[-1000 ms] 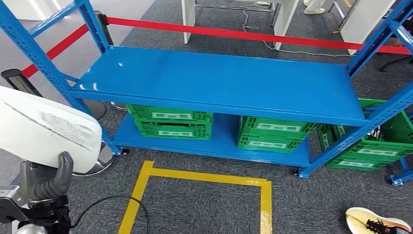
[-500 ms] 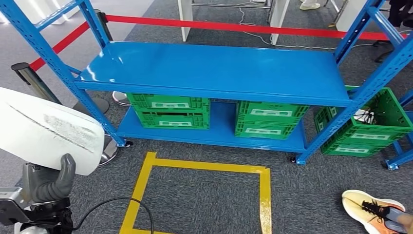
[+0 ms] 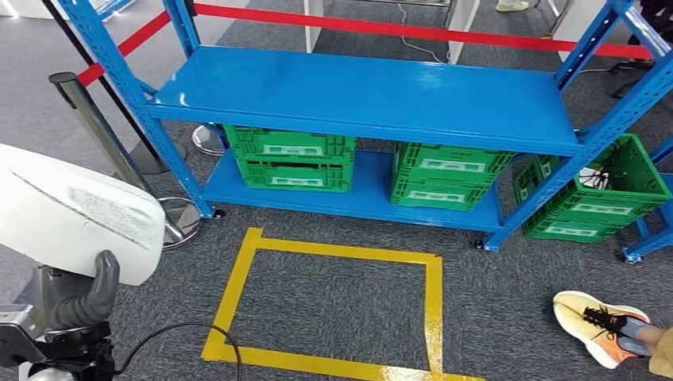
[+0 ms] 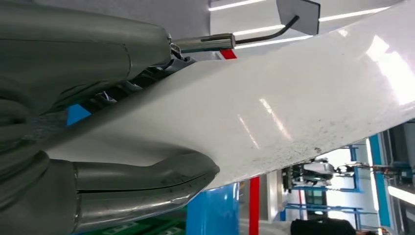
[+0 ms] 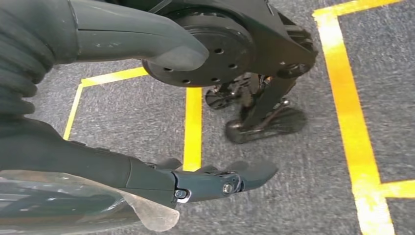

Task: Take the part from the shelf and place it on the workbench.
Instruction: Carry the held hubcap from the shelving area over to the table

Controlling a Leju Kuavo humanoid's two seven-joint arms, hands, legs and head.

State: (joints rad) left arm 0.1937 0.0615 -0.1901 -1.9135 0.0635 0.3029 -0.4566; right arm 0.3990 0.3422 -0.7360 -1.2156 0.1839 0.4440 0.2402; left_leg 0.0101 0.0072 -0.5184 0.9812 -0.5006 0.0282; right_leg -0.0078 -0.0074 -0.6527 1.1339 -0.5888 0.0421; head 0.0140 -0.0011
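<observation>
Carry step: left robot hand (image 3: 75,298) grips white part (image 3: 71,210), off shelf (image 3: 373,95). Right robot hand (image 5: 147,181) hangs open, empty. Next: find tabletop, set part down.

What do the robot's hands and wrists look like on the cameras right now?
The left hand has a grey ribbed cover and a thick grey thumb, smooth and slightly glossy. Below it sit dark wrist hardware and a black cable looping over the carpet. The right hand has the same thick grey thumb, plus darker fingers with small screws at the joints.
</observation>
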